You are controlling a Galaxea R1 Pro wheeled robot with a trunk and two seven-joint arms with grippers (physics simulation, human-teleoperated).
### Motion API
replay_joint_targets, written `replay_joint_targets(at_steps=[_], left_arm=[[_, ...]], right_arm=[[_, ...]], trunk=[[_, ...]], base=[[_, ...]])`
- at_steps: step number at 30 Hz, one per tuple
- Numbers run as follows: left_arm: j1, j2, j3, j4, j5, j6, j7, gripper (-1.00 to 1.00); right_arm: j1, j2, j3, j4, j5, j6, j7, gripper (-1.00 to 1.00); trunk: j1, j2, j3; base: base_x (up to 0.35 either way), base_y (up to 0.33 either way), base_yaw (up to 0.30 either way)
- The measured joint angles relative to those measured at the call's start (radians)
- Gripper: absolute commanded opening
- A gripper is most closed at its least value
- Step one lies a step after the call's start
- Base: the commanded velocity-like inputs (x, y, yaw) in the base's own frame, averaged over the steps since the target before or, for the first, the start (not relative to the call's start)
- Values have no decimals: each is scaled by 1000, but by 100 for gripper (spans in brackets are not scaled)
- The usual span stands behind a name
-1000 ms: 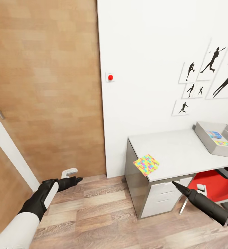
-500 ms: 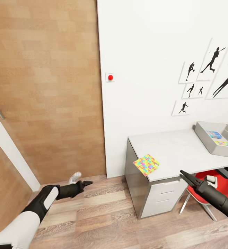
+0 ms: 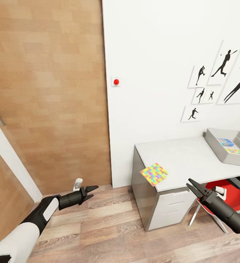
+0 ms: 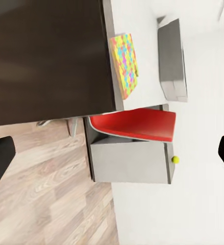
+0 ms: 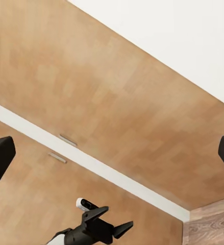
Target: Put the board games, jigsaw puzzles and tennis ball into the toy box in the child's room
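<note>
One jigsaw puzzle (image 3: pixel 154 174) lies on the table's (image 3: pixel 185 157) front left corner, slightly over the edge; it also shows as the jigsaw puzzle (image 4: pixel 124 64). The grey toy box (image 3: pixel 222 151) stands at the table's right end, holding a blue board game (image 3: pixel 225 142) and the other jigsaw (image 3: pixel 236 151). The left wrist view shows the toy box (image 4: pixel 172 58) and the tennis ball (image 4: pixel 175 160) on white beyond the red chair. My left gripper (image 3: pixel 91 191) hovers open and empty over the floor, left of the table. My right gripper (image 3: pixel 192 186) is open and empty in front of the drawers.
A red chair (image 3: pixel 229 193) is tucked under the table beside white drawers (image 3: pixel 171 208). A wooden door (image 3: pixel 47 91) fills the left wall, with a red button (image 3: pixel 116 82) on the white wall. Wood floor lies between me and the table. The right wrist view catches my left gripper (image 5: pixel 123 227).
My left arm has reached further right and its fingers now show spread. My right gripper has lifted slightly toward the table edge, its fingers spread too. The camera has not moved.
</note>
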Motion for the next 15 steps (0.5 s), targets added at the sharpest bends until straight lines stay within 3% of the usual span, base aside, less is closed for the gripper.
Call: replay_joint_targets(at_steps=[15], left_arm=[[0, 2, 1, 1, 0, 0, -10, 100]], right_arm=[[0, 3, -3, 0, 0, 3, -1, 100]], trunk=[[0, 0, 0]], base=[[149, 0, 0]])
